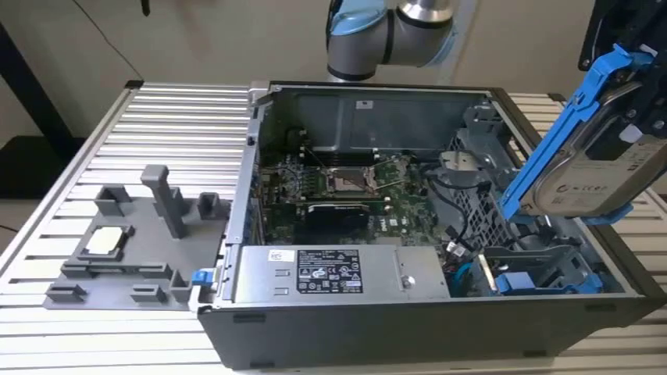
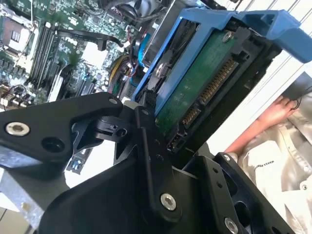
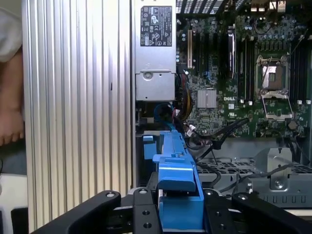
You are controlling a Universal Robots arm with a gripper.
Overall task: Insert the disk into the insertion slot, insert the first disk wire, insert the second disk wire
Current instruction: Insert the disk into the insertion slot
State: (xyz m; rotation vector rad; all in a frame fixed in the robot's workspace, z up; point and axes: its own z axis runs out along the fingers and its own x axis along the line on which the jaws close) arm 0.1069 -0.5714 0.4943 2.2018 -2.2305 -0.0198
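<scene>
First step in hand: my jaws pinch the disk [image 1: 589,168] by its blue carrier, tilted above the drive bay [image 1: 533,262] at the exterior view's right; seating it apparently calls for levelling.

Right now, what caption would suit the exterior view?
The gripper holds the disk tilted above the open computer case, at the exterior view's right.
</scene>
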